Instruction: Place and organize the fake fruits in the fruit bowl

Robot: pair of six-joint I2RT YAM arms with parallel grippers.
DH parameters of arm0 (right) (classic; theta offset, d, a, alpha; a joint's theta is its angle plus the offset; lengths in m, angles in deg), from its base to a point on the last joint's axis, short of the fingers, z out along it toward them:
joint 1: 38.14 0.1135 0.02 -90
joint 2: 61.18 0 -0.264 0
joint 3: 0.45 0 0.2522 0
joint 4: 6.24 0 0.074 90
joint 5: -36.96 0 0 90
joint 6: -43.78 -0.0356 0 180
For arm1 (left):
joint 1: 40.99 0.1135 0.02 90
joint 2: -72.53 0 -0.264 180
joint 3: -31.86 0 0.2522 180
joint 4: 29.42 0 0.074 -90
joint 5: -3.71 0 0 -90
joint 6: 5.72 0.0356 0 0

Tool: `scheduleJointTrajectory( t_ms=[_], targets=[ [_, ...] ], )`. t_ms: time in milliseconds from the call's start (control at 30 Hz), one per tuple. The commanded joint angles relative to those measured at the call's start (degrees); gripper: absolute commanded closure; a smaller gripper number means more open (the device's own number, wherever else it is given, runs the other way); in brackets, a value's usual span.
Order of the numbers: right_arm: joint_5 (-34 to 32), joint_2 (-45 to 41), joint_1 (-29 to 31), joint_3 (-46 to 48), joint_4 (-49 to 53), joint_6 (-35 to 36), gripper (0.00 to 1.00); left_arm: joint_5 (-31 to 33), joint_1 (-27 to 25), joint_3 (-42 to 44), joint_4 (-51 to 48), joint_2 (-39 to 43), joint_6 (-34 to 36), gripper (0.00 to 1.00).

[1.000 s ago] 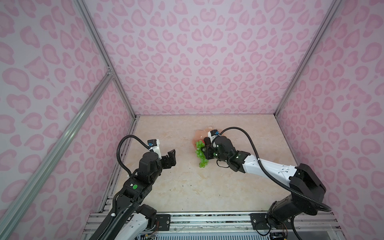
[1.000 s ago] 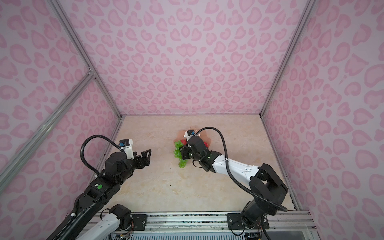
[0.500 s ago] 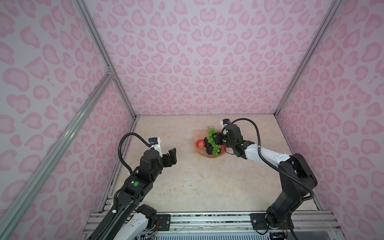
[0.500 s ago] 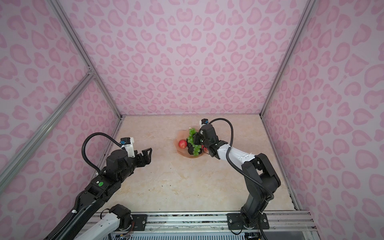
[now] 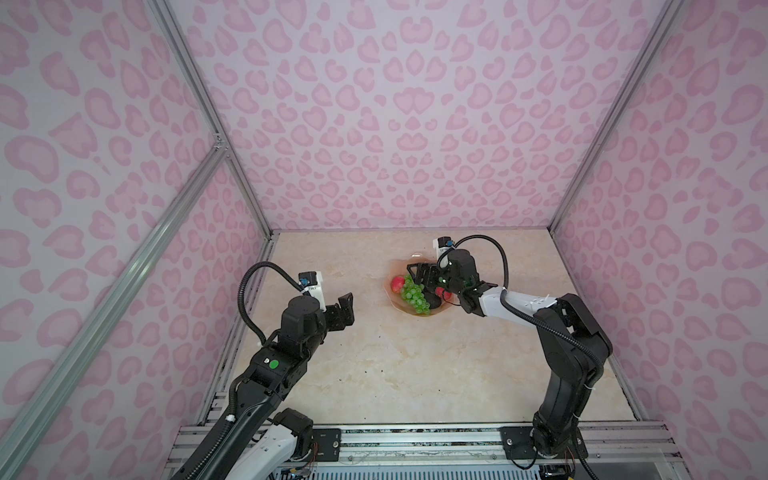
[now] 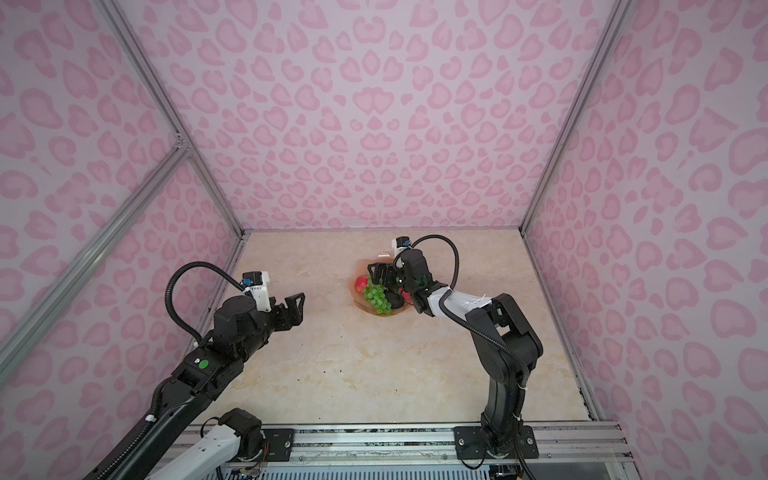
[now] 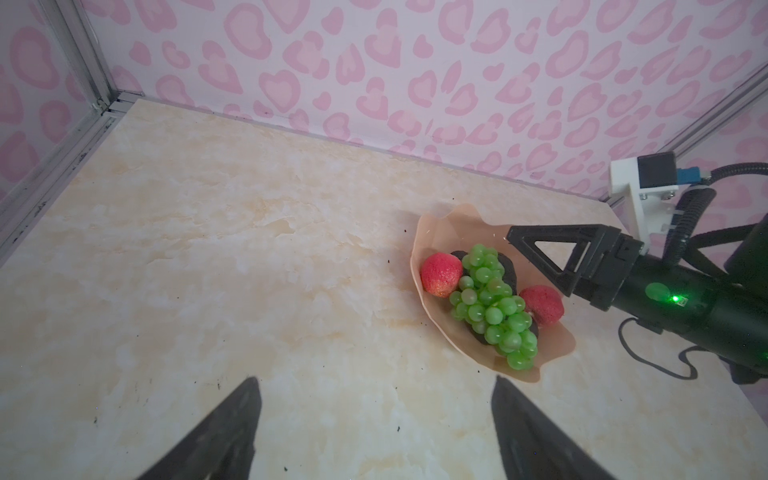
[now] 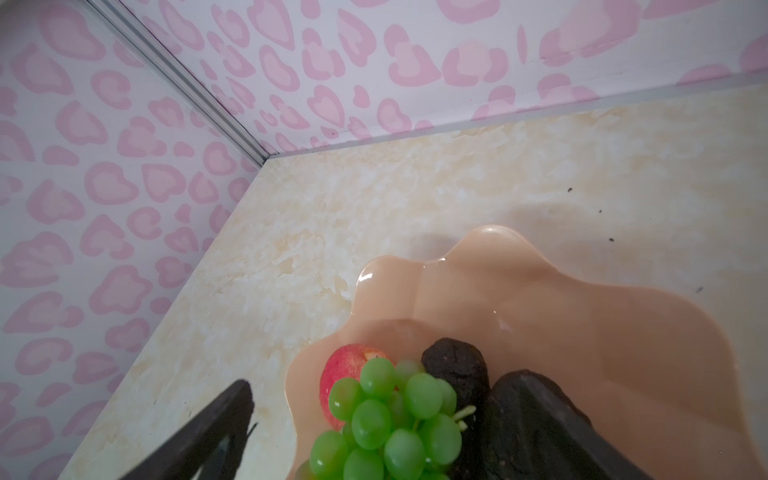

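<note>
Trouble would most likely come from the right gripper (image 5: 420,277). It hangs low over the fruit bowl (image 7: 449,232) at centre right of both top views, jaws spread wide and clamped on nothing, with the grape bunch (image 7: 494,307) lying clear below its fingers. If it dips rather than moving straight up, a finger could catch the stem or a grape and drag the whole bunch out. The bunch lies across the dark avocados (image 8: 455,374), not on the dish floor, and in the left wrist view its lower end reaches the rim at lower right. A small tug, or a knock on the shallow glossy dish, could in my judgement tip it onto the table (image 7: 208,249). A red fruit (image 7: 441,274) sits against the dish's left rim in that view and a second red fruit (image 7: 542,304) lies right of the grapes; either might roll if the avocados shift. The left gripper (image 7: 375,380), jaws apart and empty, hovers well clear at the left of both top views and poses little threat.
</note>
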Motion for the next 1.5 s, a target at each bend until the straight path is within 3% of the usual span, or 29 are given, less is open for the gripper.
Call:
scheduleJointTrajectory(
  t_ms=[0,167,300,400,533,700,833,867,967,1133,1300,1467],
  targets=[
    [2.4,-0.1,-0.5,0.8,-6.2,-0.2,0.02,1.2,0.1,-0.9,2.2,-0.5,1.1,0.12],
    [1.2,-7.5,-2.8,5.9,-8.9,0.6,0.02,5.8,0.6,-0.7,4.9,-2.5,4.9,0.11],
    [-3.8,-18.3,-6.7,12.3,-4.3,4.9,0.02,9.5,2.1,1.8,13.6,-5.1,10.6,0.1],
    [-11.7,-27.0,-10.0,16.7,3.1,8.6,0.01,11.4,5.6,6.6,23.5,-5.9,12.0,0.02],
    [-25.6,-36.4,-14.1,24.5,6.8,12.0,0.02,10.5,12.2,13.1,35.2,-8.2,11.5,0.03],
    [-36.0,-44.1,-21.1,37.4,0.6,14.6,0.01,11.2,17.0,15.9,44.3,-17.8,13.8,0.03],
    [-37.7,-42.5,-26.0,44.3,-8.6,18.3,0.01,12.4,18.0,17.8,54.9,-26.6,17.1,0.03],
    [-37.3,-41.2,-27.0,45.5,-11.0,18.4,0.01,12.6,18.3,16.2,52.0,-27.3,17.2,0.03],
    [-35.6,-36.0,-28.8,47.1,-17.9,18.1,0.01,10.3,19.2,18.1,61.1,-28.5,20.3,0.03],
    [-32.8,-26.8,-29.0,49.5,-32.7,20.8,0.01,5.6,21.2,17.3,58.2,-29.9,22.2,0.03],
    [-26.0,-15.7,-29.0,51.5,-48.9,23.9,0.01,3.7,21.5,21.3,63.0,-32.5,21.2,0.02],
    [-22.4,-18.1,-28.3,47.9,-38.3,26.4,0.0,2.3,21.9,19.2,67.4,-39.6,22.9,0.02]
  ],
)
